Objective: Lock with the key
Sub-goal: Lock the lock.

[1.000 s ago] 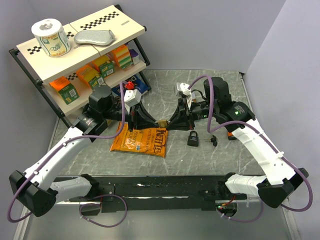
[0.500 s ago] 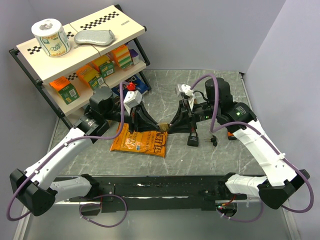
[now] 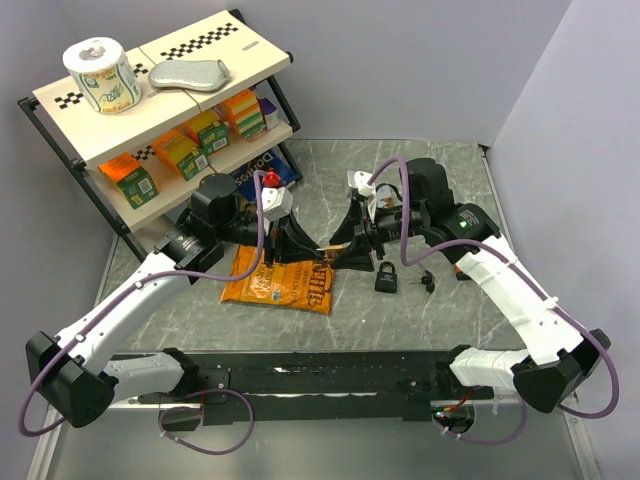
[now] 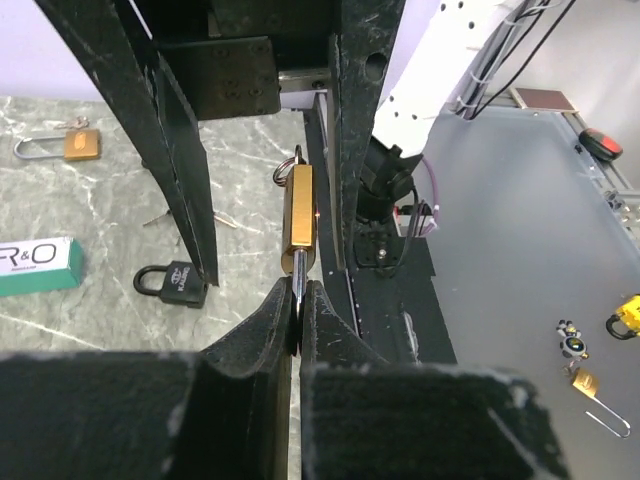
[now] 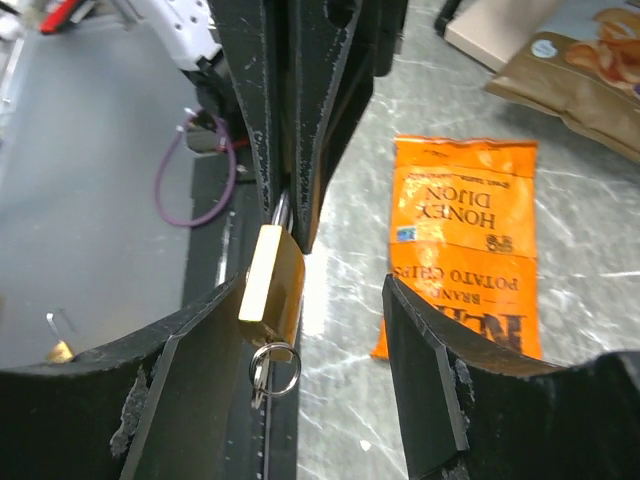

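Both the left pincer (image 3: 312, 250) and the right pincer (image 3: 346, 248) hung above an orange crisp packet (image 3: 280, 283) on the grey marbled surface (image 3: 330, 190), a brass padlock (image 3: 323, 249) between them. Left wrist: left pincer pinched its shackle (image 4: 298, 277). Right wrist: right pincer gaped, steel key ring (image 5: 272, 368) between its fingers.

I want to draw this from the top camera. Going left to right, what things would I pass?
Toilet paper roll → silver pouch → orange chip bag → black padlock → keys. The brass padlock held up in the middle overlaps the bag, so I left it out.
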`<state>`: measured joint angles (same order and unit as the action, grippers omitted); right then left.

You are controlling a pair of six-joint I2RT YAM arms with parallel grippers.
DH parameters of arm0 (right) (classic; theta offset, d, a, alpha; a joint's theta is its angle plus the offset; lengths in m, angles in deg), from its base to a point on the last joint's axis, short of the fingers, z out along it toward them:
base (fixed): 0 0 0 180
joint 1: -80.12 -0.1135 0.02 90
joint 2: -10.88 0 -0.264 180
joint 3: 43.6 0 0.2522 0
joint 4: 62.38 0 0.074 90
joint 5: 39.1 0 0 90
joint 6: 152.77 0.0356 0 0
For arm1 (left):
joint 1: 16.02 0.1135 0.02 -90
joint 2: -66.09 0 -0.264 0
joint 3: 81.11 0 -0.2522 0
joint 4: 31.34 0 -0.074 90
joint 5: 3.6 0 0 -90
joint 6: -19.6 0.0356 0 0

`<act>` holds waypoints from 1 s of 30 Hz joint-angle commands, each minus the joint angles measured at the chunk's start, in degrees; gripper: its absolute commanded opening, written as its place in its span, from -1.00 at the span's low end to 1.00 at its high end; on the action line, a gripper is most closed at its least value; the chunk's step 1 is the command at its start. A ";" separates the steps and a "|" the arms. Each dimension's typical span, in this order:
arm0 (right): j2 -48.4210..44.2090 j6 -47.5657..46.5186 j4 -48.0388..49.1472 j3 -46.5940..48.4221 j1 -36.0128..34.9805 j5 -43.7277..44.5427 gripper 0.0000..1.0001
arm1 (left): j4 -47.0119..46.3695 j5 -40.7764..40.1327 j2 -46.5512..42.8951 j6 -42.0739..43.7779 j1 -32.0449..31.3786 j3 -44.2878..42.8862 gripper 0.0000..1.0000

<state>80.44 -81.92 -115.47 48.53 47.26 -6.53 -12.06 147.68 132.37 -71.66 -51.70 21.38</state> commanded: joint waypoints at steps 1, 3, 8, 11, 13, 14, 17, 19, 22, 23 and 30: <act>-1.36 -4.65 -2.14 2.04 0.17 2.06 0.28 | 0.37 0.34 -0.89 3.10 0.00 -2.61 -0.98; -0.83 -5.97 -4.69 2.93 0.17 2.58 0.28 | 1.25 0.25 -0.71 3.89 0.08 -2.87 -0.98; -1.79 -7.39 -5.93 3.20 0.08 3.02 0.23 | 2.83 0.16 -0.63 4.95 0.09 -2.88 -0.98; -1.36 -6.77 -5.58 3.98 0.17 2.85 0.23 | 3.27 -0.19 -0.36 5.65 0.08 -2.79 -0.98; -0.92 -6.07 -4.97 4.51 0.17 2.67 0.23 | 3.62 -0.63 -0.01 6.35 0.00 -3.05 -0.98; -0.83 -5.89 -4.62 4.51 0.17 2.59 0.23 | 3.62 -0.63 0.16 6.35 0.08 -3.14 -0.98; -0.30 -5.45 -3.03 4.34 0.08 2.50 0.24 | 4.41 -0.81 1.30 6.44 0.00 -4.19 -0.98; 0.40 -6.06 -3.55 4.86 -0.10 2.58 0.16 | 4.41 -1.16 1.57 6.09 0.00 -4.46 -0.98; 1.01 -8.08 -4.96 5.39 -0.62 3.20 -0.14 | 3.98 -1.60 1.40 5.83 0.00 -4.28 -0.98; 1.02 -8.61 -5.23 5.39 -0.62 3.46 -0.24 | 3.80 -1.60 1.48 5.31 0.00 -4.19 -0.98; 1.19 -9.85 -6.90 6.01 -0.89 4.61 -1.00 | 4.14 -1.51 1.39 5.03 0.00 -4.02 -0.81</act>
<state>81.60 -90.36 -121.94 51.83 46.67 -2.50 -5.72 144.97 134.34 -66.81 -51.46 19.76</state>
